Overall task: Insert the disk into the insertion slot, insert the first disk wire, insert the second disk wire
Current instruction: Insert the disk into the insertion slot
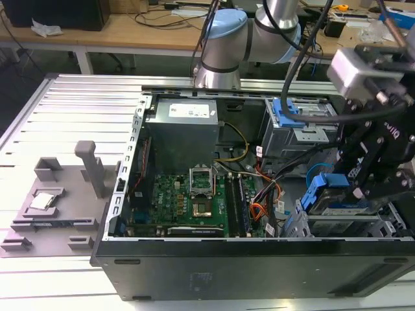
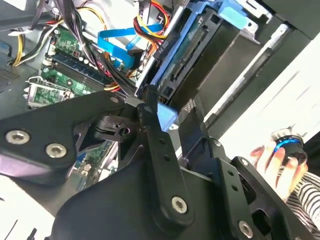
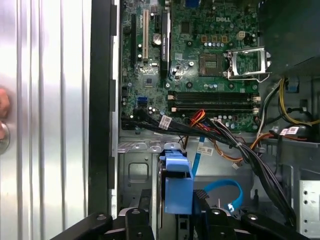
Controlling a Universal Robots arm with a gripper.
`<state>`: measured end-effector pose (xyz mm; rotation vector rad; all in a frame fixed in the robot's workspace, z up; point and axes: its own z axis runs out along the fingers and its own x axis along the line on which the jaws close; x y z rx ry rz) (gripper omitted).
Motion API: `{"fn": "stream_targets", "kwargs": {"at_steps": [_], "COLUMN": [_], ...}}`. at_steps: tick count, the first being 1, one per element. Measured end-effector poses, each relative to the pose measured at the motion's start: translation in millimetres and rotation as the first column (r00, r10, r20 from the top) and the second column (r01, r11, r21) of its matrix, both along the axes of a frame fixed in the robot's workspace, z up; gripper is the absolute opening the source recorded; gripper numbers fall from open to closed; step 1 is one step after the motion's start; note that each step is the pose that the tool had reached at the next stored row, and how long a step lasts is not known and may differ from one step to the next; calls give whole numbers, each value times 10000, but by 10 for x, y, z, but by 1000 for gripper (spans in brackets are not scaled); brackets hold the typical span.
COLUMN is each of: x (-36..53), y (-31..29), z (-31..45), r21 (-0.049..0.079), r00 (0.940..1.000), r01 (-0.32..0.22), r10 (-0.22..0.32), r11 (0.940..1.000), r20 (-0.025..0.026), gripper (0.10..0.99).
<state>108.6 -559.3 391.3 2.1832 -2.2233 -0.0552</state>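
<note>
Much of the disk (image 1: 318,189) hidden behind the hand (image 1: 355,193), striped sleeve (image 2: 306,196) blurred, cut off

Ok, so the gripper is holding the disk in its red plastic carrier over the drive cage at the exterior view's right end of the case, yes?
No: the carrier is blue, not red, as the exterior view shows. The gripper holds the disk over the drive cage at that view's right end of the case.
</note>
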Motion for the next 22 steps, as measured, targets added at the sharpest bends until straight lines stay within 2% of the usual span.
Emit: {"fn": "stream_targets", "kwargs": {"at_steps": [3,5,7,8,11,15,18,20,22], "x": [0,0,0,0,0,-1,8,54,101], "y": [9,23,24,24,25,20,9,-1,-1], "z": [77,77,77,76,62,22,-28,-52,-61], "r21": [2,20,23,27,39,51,58,59,59], "r00": [10000,10000,10000,10000,10000,10000,10000,9999,9999], "r01": [-1,0,0,-1,-11,-26,-41,-39,-39], "r10": [1,0,0,1,11,26,41,40,40], "r11": [10000,10000,10000,10000,10000,10000,10000,10000,10000], "r20": [0,1,1,0,0,-10,-62,-131,-165], "gripper": [439,424,294,294,114,106,106,106,106]}}
